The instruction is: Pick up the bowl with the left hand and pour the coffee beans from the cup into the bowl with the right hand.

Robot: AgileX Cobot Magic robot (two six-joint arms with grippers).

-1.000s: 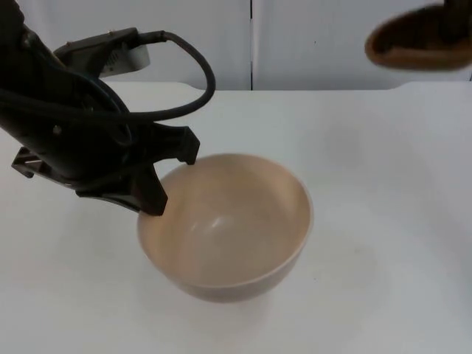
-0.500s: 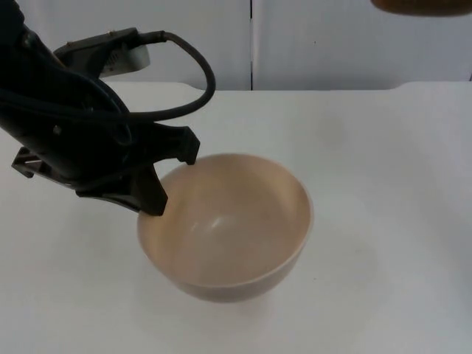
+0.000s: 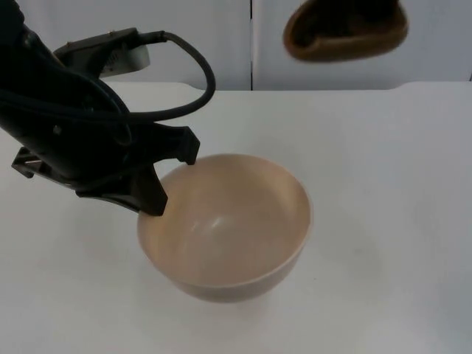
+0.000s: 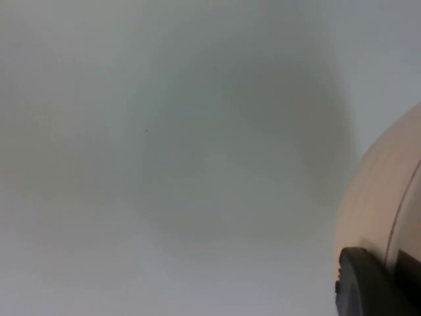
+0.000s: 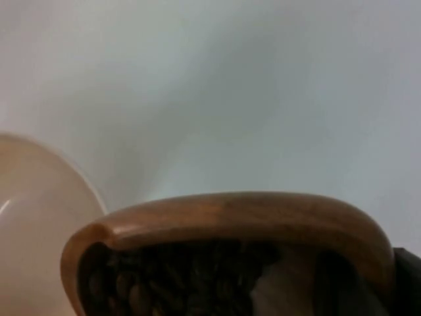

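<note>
We see the left tool point(image 3: 171, 181) clamped on the left rim of the beige bowl point(image 3: 225, 225), centre of the white desk point(image 3: 383, 184). The wooden cup point(image 3: 345, 31) of coffee beans point(image 5: 171, 283) hangs high, beyond the bowl toward the right. We cannot tell the right tool's state.

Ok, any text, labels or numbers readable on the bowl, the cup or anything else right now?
None: no readable text anywhere.
Bowl: plain beige, no marking.
Cup of coffee beans: plain brown wood, no label.
Left gripper at the bowl's rim: black, unmarked.
</note>
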